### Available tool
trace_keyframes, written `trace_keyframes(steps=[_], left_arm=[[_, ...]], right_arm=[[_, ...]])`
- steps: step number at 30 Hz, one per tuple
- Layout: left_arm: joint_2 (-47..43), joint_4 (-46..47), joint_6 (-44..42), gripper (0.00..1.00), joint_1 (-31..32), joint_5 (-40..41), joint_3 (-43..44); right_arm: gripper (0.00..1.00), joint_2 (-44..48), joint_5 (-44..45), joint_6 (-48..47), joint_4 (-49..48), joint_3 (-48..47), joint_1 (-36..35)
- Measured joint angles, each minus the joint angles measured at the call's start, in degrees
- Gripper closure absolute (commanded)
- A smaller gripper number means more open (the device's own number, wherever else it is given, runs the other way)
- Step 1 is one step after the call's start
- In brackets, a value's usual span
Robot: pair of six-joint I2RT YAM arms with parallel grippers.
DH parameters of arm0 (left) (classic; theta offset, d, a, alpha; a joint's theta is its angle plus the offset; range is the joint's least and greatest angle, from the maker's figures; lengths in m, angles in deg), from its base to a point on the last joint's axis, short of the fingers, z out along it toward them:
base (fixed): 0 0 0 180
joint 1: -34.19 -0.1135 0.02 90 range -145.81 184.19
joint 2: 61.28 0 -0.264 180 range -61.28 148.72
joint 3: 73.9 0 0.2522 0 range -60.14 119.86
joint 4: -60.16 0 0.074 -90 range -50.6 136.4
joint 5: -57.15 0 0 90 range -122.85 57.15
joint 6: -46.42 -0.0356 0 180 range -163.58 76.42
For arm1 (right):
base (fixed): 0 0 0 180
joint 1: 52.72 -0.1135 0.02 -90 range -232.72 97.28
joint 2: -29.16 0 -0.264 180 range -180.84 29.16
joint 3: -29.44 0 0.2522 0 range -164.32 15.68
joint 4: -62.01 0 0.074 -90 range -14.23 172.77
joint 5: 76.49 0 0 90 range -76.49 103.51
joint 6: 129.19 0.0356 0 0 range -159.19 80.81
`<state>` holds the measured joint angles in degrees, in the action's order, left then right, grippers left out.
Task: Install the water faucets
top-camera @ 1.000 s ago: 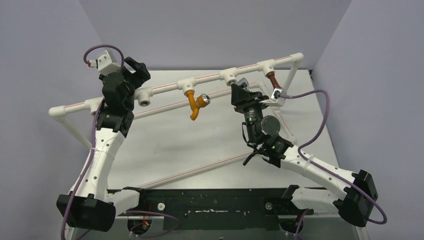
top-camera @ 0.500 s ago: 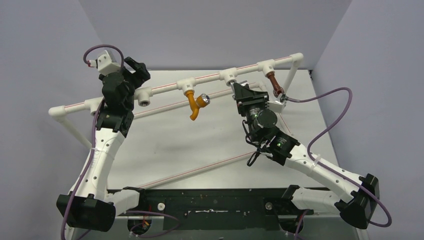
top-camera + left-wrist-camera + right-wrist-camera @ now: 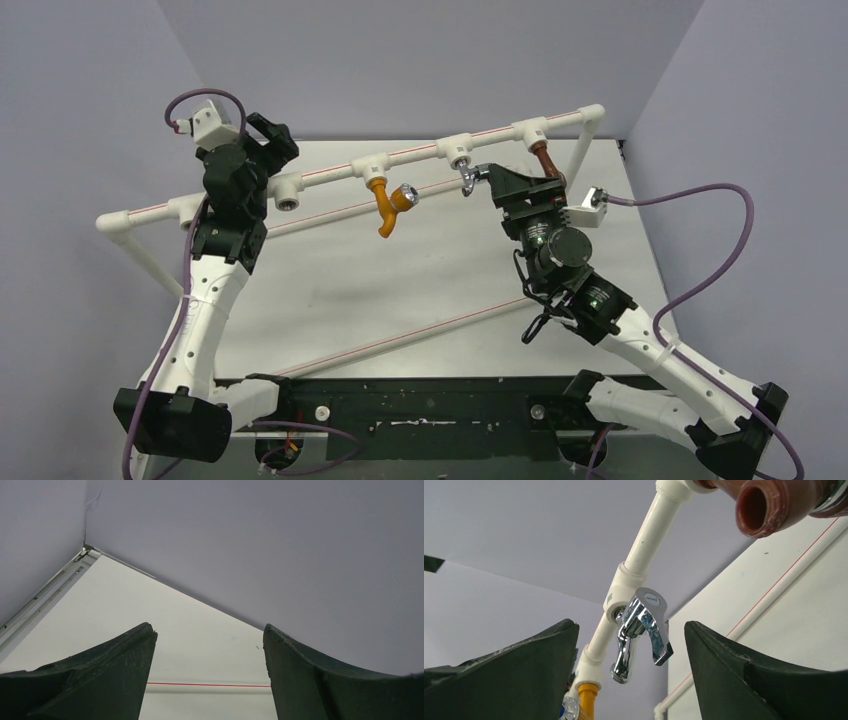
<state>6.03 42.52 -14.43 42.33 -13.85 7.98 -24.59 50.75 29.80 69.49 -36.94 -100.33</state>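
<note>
Plain lilac-grey walls all round, white worktop point(image 3: 400, 290) below with a white pipe frame point(image 3: 330, 172) across it. Far left: left gripper point(image 3: 268, 135) up high near an open tee fitting point(image 3: 289, 202), jaws spread wide, just wall and worktop ahead in the wrist view. Next along, orange faucet point(image 3: 390, 207) hanging off its tee, spout down. Then silver faucet point(image 3: 467, 178) tucked under the middle tee, lever handle out front, sat between the spread jaws of the right gripper point(image 3: 492, 175), clear of both sides. Furthest right, brown faucet point(image 3: 543, 158) on the last tee, just beside that gripper, open spout end looming big in the right wrist view.
</note>
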Motion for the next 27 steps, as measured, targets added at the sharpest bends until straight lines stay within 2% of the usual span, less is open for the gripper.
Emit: trace_keyframes(steps=[14,19,23,27], left_arm=[[0.0,0.0,-0.02,0.24,0.02,0.0,0.0],[0.02,0.0,-0.02,0.24,0.02,0.0,0.0],[0.02,0.0,-0.02,0.24,0.02,0.0,0.0],[0.02,0.0,-0.02,0.24,0.0,0.0,0.0]], right_arm=[[0.17,6.08,-11.58,-30.29,4.02,-2.71,0.0],[0.14,5.29,-17.57,-46.25,5.27,-7.26,0.0],[0.16,2.34,-23.76,-60.83,7.93,-12.72,0.0],[0.17,1.4,-28.41,-74.71,9.84,-13.27,0.0]])
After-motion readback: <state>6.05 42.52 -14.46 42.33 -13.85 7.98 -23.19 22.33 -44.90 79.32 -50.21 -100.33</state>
